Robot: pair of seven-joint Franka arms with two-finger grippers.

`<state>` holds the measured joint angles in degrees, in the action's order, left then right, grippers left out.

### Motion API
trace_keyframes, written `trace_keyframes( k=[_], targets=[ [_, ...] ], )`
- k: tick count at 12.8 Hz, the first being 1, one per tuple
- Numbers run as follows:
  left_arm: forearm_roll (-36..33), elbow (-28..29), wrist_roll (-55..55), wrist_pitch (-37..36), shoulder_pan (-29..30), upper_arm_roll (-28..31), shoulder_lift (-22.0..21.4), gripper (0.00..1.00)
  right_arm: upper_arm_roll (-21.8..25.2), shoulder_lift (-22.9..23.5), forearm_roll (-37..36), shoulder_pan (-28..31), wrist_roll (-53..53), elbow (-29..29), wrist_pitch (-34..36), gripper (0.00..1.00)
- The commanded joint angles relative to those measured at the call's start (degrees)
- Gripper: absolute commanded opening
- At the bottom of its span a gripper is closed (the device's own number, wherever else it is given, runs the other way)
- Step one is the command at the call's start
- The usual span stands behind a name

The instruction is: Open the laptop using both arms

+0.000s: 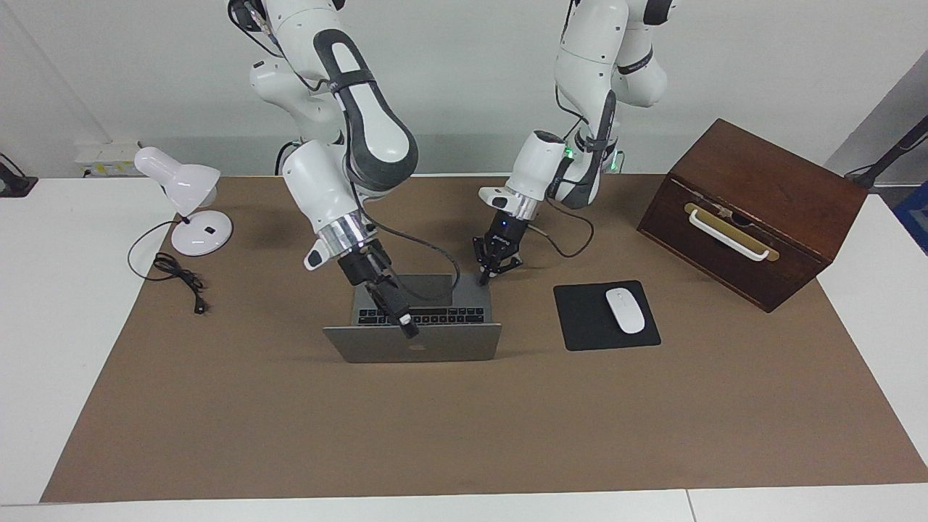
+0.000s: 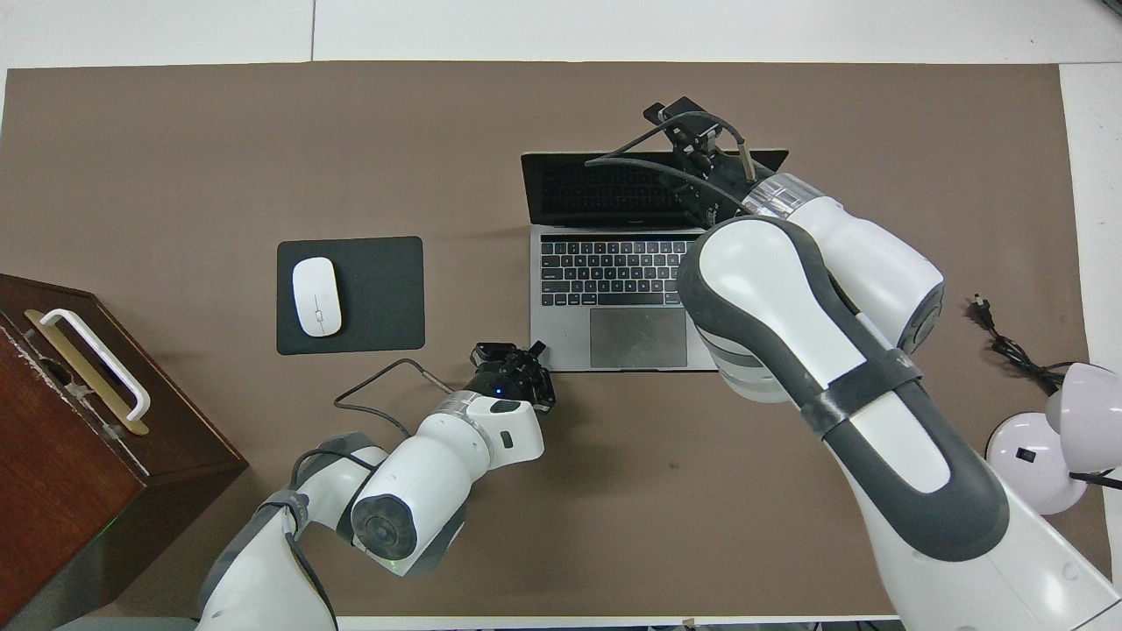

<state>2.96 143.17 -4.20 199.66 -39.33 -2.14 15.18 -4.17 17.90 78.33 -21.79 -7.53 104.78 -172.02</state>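
Facing view first: the right claw (image 1: pixel 407 328) reaches down over the keyboard to the upper edge of the lid of the laptop (image 1: pixel 413 343); its fingers are wide open and do not pinch that edge. The lid stands raised, tilted away from the robots, with its logo side toward this camera. In the overhead view the same claw (image 2: pixel 692 131) lies over the top of the dark screen, and the right arm's bulky forearm covers the corner of the laptop's base toward its own end of the tabletop.

The left claw (image 1: pixel 493 270) sits low at the base's corner nearest the robots, on the left arm's side; its fingers are spread apart and grasp nothing, and whether a tip touches the base I cannot tell.

Outward from the laptop, bare brown mat (image 1: pixel 464 428) stretches away from the robots to the mat's edge. A black mouse pad (image 1: pixel 580 326) lies beside the laptop toward the left arm's end, carrying a white mouse (image 1: pixel 625 310). Further toward that end sits a wooden box (image 1: pixel 754 210). A white desk lamp (image 1: pixel 190 206) stands near the mat's edge at the right arm's end.
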Motion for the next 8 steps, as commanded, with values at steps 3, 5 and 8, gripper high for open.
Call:
trace_keyframes(
  k=[3, 5, 8],
  targets=[
    [0.6, -1.4, -1.0, 1.0, -1.1, 0.9, 2.8, 0.0, -0.3, -3.5, -1.2, -4.2, -8.4, -1.8, -2.1, 1.0],
    [0.7, -2.0, -0.9, 1.0, -0.7, 0.9, 2.8, 0.0, -0.3, -4.3, -1.1, -5.5, -11.3, -4.2, -3.7, 1.0],
    [3.4, -3.1, -0.8, 1.0, -0.7, 0.9, 2.8, 0.0, 0.2, -4.0, -1.6, -5.4, -11.4, -9.9, -4.2, 1.0]
  ],
)
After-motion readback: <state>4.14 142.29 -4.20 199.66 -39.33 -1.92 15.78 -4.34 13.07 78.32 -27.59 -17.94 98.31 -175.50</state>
